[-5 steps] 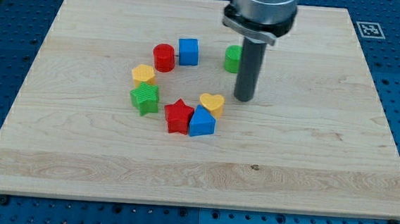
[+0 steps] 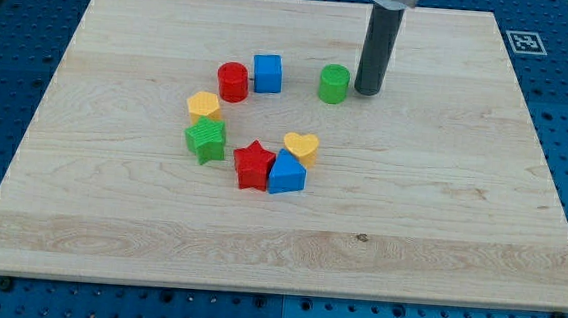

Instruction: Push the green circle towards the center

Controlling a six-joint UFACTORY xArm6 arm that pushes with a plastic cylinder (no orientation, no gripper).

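The green circle (image 2: 334, 83) stands on the wooden board (image 2: 441, 210), right of the ring's upper part. My tip (image 2: 368, 91) rests on the board just to the right of the green circle, with a thin gap between them. The rod rises out of the view's top.
Left of the green circle are a blue cube (image 2: 267, 74) and a red circle (image 2: 232, 81). Below them are a yellow heart (image 2: 204, 105), a green star (image 2: 205, 139), a red star (image 2: 254, 164), a blue triangle-like block (image 2: 286, 173) and a yellow hexagon (image 2: 302, 146).
My tip has moved up the view and slightly right, from below-right of the green circle to right beside it. No block has moved.
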